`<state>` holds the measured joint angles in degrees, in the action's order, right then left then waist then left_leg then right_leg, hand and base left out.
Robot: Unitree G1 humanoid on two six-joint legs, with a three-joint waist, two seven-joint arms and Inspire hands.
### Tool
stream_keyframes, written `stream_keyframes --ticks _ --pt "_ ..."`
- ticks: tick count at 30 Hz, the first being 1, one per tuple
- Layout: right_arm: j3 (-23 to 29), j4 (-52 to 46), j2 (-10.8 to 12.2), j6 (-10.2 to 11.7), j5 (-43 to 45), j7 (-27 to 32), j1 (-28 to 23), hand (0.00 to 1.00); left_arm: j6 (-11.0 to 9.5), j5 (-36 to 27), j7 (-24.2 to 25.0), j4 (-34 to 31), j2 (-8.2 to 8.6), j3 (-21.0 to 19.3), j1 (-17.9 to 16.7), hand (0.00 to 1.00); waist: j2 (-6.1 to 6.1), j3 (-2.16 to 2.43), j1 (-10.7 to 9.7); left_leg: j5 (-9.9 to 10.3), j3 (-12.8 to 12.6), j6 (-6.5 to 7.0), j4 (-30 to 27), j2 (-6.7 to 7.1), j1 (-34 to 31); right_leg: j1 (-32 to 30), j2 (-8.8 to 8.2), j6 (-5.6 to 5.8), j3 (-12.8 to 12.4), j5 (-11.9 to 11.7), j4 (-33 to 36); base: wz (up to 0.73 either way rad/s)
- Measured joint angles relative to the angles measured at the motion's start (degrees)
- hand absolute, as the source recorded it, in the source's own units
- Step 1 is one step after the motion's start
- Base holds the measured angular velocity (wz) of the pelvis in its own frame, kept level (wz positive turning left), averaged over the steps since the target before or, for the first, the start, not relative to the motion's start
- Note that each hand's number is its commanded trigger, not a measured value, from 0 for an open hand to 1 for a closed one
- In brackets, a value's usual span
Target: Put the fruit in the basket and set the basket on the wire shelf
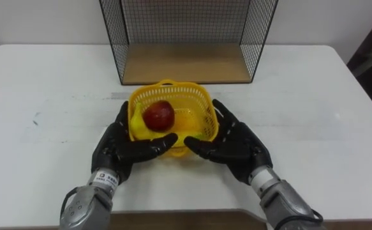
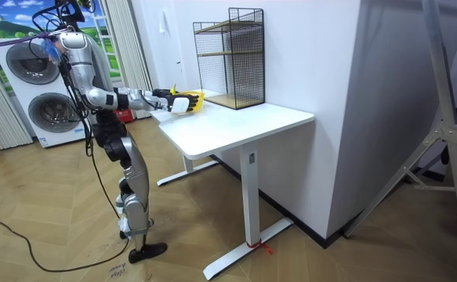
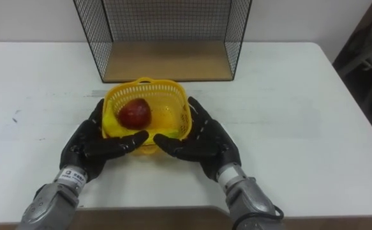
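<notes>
Both hands press flat against a yellow basket near the desk's middle in the left eye view, the left hand along its left wall and the right hand along its right, fingers stretched out and thumbs reaching across its near side. The basket holds a red apple and a yellow fruit, and the wire shelf stands just behind it at the desk's back edge. From the room view, the robot stands at the desk's end on the room view's left with both arms held forward; the basket sits low over that end, though whether it touches the top cannot be told.
</notes>
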<state>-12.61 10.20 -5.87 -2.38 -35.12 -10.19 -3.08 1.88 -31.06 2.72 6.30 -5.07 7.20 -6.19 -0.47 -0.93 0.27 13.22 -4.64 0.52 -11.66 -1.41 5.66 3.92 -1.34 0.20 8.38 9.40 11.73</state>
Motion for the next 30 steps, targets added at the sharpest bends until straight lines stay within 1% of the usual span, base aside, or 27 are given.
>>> stream_keyframes --ticks 9,12,15,18,21,24,27,29,30 --pt "0.12 0.01 0.33 0.00 0.90 0.01 0.00 0.00 -0.18 -0.03 0.00 0.03 0.14 0.02 0.01 0.00 -0.07 -0.13 -0.13 0.00 0.01 0.00 -0.01 0.02 -0.02 0.01 0.00 0.02 0.26 -0.01 -0.01 0.00" --pt "-0.09 0.02 0.35 0.00 0.94 0.22 0.01 0.00 -0.72 -0.86 -0.05 0.41 0.21 0.16 0.03 0.00 -0.05 -0.14 -0.13 0.00 -0.12 0.00 -0.03 0.01 0.04 0.02 0.01 0.02 -0.16 -0.01 -0.01 0.00" --pt "-0.25 0.02 0.35 0.07 0.90 1.07 0.04 0.00 -1.13 -0.87 -0.98 0.41 0.20 0.96 0.17 0.00 0.13 -0.24 -0.15 0.00 -0.31 0.00 0.00 0.01 0.01 -0.07 0.04 0.09 -0.33 -0.06 -0.02 -0.02" --pt "-0.36 0.02 0.42 0.23 1.03 1.52 0.04 0.00 -1.12 -0.86 -1.30 0.42 0.21 1.39 0.38 0.00 0.21 -0.29 -0.20 0.00 -0.32 0.00 0.03 -0.01 0.02 -0.07 0.08 0.07 -0.39 -0.08 -0.02 0.00" --pt "-0.48 0.02 0.40 0.62 1.22 2.04 0.05 0.00 -1.13 -0.85 -1.41 0.43 0.20 2.06 0.59 0.00 0.48 -0.44 -0.27 0.00 -0.38 0.00 0.03 -0.02 0.04 -0.10 0.07 0.07 -0.42 -0.08 -0.01 0.00" --pt "-0.59 0.02 0.41 0.63 1.33 2.60 0.37 0.00 -1.13 -0.85 -1.92 0.48 0.24 2.34 0.86 0.00 0.65 -0.40 -0.35 0.00 -0.93 0.00 0.04 -0.09 0.03 -0.38 0.14 0.06 -0.63 -0.09 0.07 -0.07" --pt "-0.68 0.01 0.40 0.63 1.70 3.12 0.95 0.00 -1.11 -0.79 -2.09 0.48 0.23 2.51 1.21 0.00 0.73 -0.35 -0.70 0.00 -1.40 0.00 0.09 -0.14 -0.12 -0.87 0.24 0.07 -1.32 -0.18 0.23 -0.09" --pt "-0.76 0.01 0.41 0.63 1.96 3.40 1.72 0.00 -1.08 -0.79 -2.09 0.50 0.23 2.58 1.35 0.00 0.74 -0.34 -1.64 0.00 -1.50 0.00 0.14 -0.16 -0.12 -0.99 0.30 0.07 -1.68 -0.21 0.23 -0.06" --pt "-0.74 0.01 0.37 0.63 1.97 3.51 1.90 0.00 -1.05 -0.79 -2.09 0.50 0.22 2.66 1.43 0.00 0.77 -0.32 -1.75 0.00 -1.61 0.00 0.17 -0.18 -0.08 -1.00 0.33 0.06 -1.78 -0.21 0.23 -0.05"
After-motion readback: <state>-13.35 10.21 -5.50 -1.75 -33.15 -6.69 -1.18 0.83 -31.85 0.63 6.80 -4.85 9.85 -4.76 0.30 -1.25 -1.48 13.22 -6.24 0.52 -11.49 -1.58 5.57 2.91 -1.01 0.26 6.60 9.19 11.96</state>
